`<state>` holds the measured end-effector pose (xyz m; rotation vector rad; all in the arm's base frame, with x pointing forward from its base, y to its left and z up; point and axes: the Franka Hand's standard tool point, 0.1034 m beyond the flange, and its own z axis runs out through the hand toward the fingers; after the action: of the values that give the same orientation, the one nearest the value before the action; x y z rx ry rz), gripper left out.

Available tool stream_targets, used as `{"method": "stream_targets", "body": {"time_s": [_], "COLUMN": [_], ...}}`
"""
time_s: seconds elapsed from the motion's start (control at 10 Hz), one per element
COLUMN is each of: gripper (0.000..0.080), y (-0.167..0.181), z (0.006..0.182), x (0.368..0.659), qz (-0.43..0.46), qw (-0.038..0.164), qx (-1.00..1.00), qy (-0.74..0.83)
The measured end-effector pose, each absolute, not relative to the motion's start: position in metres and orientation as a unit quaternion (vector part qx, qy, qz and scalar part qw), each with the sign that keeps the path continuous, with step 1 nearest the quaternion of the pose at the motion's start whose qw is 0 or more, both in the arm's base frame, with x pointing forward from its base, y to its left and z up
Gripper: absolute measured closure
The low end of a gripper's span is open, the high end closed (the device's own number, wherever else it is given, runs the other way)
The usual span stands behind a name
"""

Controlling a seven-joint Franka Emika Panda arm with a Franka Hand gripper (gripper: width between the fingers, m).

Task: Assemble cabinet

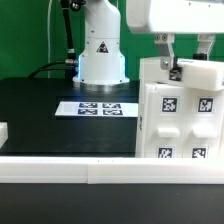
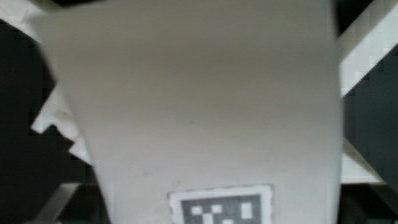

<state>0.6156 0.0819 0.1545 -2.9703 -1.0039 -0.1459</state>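
Observation:
The cabinet (image 1: 180, 115) is a large white box with several tagged panels, standing at the exterior view's right on the black table. My gripper (image 1: 184, 58) comes straight down onto its top edge, one finger (image 1: 168, 55) on each side of the top panel. In the wrist view a white cabinet face (image 2: 196, 100) fills almost the whole picture, tilted, with one square tag (image 2: 222, 208) at its edge. My fingertips are hidden there, so I cannot tell whether they press on the panel.
The marker board (image 1: 97, 108) lies flat on the table in front of the arm's white base (image 1: 100, 55). A white rail (image 1: 60, 168) runs along the near table edge. A small white block (image 1: 3, 130) sits at the exterior view's left edge.

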Motion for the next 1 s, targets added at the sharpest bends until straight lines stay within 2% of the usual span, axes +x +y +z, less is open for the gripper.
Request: {"method": "stream_targets", "body": {"time_s": [0.3, 0.6, 0.9, 1.0], "gripper": [0.0248, 0.0248, 0.0246, 0.0246], "y": [0.0816, 0.0816, 0.0812, 0.0801], "z": [0.1545, 0.1546, 0.1550, 0.1557], "x": [0.6156, 0.6157, 0.6161, 0.6167], "qz": [-0.046, -0.046, -0.045, -0.045], "qw": [0.003, 0.008, 0.015, 0.022], "qx": [-0.956, -0.979, -0.996, -0.999], "qy": [-0.290, -0.196, -0.071, 0.003]}}
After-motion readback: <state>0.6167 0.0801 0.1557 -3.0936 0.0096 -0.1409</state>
